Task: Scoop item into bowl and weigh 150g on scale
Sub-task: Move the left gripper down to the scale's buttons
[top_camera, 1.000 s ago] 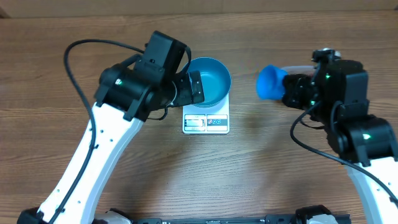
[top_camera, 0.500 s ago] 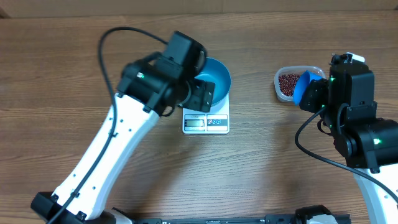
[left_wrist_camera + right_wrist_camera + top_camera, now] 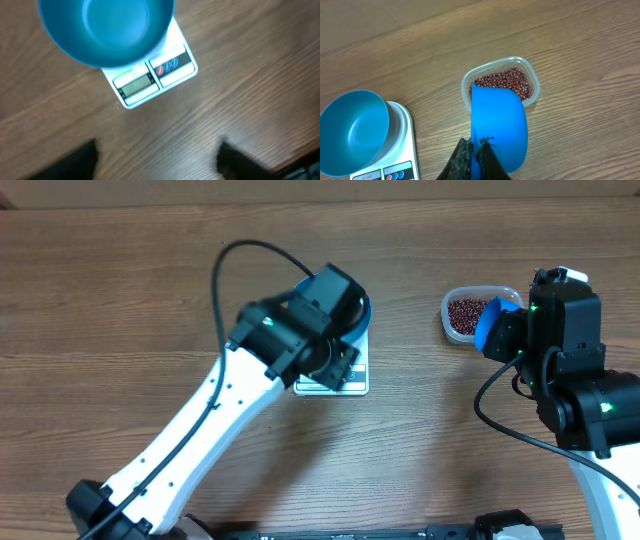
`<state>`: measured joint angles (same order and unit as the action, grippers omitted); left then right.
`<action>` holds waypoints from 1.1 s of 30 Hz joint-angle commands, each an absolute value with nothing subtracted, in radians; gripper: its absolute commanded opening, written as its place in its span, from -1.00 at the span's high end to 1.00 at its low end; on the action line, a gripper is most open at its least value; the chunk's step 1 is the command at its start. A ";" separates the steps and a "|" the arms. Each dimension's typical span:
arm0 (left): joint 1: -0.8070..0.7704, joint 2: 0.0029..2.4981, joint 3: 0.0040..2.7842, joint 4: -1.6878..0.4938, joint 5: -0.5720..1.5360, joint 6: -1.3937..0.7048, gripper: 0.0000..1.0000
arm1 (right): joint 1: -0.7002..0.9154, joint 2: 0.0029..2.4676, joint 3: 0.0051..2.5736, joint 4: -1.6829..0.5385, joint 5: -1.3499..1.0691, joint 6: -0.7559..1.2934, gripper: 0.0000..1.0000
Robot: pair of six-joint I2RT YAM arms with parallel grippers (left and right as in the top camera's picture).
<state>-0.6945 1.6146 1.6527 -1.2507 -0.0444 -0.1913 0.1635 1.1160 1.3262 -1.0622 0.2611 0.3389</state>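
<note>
Teal-blue bowl (image 3: 105, 27) on the white scale (image 3: 172, 70), near the middle of the counter (image 3: 120, 300), a little toward its far edge. Overhangs the scale's back and leaves the display (image 3: 136, 84) and the buttons along the front in sight. Left arm (image 3: 280, 345) above both, hiding most of the bowl from overhead. Left jaws spread wide, dark fingers (image 3: 75, 162) low at either side of the wrist view, gripping nothing. Red-brown beans (image 3: 505, 82) heaped in a clear tub (image 3: 496, 62) in the far right part of the counter (well apart from the scale). Right jaws shut tight on the handle of a bright blue scoop (image 3: 497, 125). Hangs tilted over the tub's near rim and covers part of the beans. Touching them or not: cannot tell.
</note>
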 commanded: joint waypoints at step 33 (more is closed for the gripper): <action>-0.769 1.535 0.925 -0.402 -0.109 -0.311 0.91 | 0.155 1.103 1.357 -1.061 0.281 0.313 0.93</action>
